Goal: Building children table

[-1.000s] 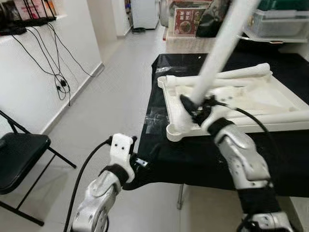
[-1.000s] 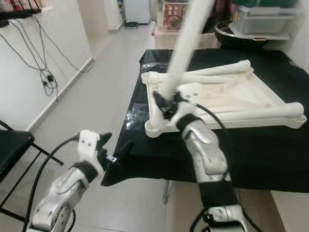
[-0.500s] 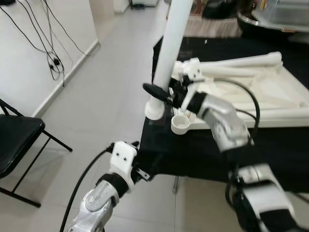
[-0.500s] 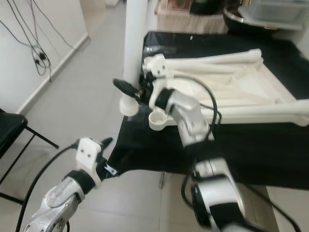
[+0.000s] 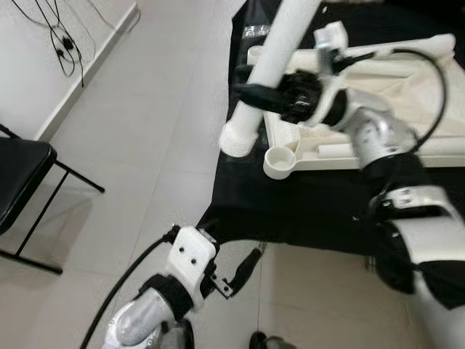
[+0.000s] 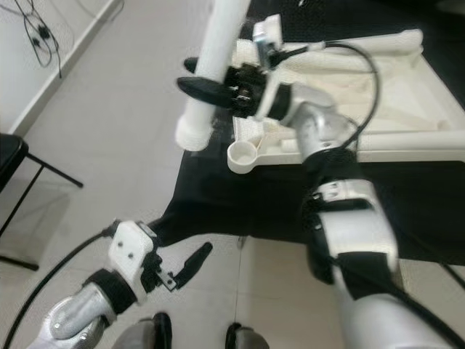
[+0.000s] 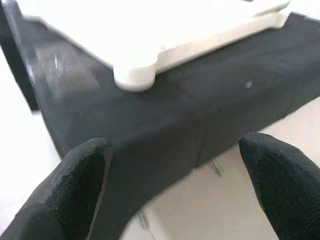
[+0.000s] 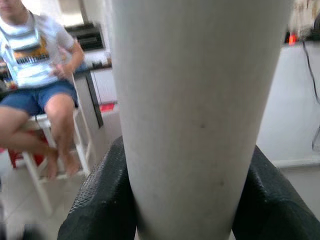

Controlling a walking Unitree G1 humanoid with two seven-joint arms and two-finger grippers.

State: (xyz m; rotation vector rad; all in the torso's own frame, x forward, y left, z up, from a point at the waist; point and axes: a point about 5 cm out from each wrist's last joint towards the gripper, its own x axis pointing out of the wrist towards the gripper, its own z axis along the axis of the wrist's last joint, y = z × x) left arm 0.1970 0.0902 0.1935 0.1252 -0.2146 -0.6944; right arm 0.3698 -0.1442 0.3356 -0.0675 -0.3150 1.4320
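— What's the leg like?
— I see a smooth white plastic table leg (image 5: pixel 270 69), round, flared at its foot, clamped upright in my right end effector (image 5: pixel 270 93) just off the black-draped worktop (image 5: pixel 305 211).
— And the tabletop?
— An upturned white tabletop (image 5: pixel 378 138) with a round corner socket (image 5: pixel 280 161) lies there. My left end effector (image 5: pixel 236 273) hangs low, fingers spread, holding nothing.

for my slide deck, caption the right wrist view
Right pincer clamped on a thick white plastic table leg, a seated person behind.
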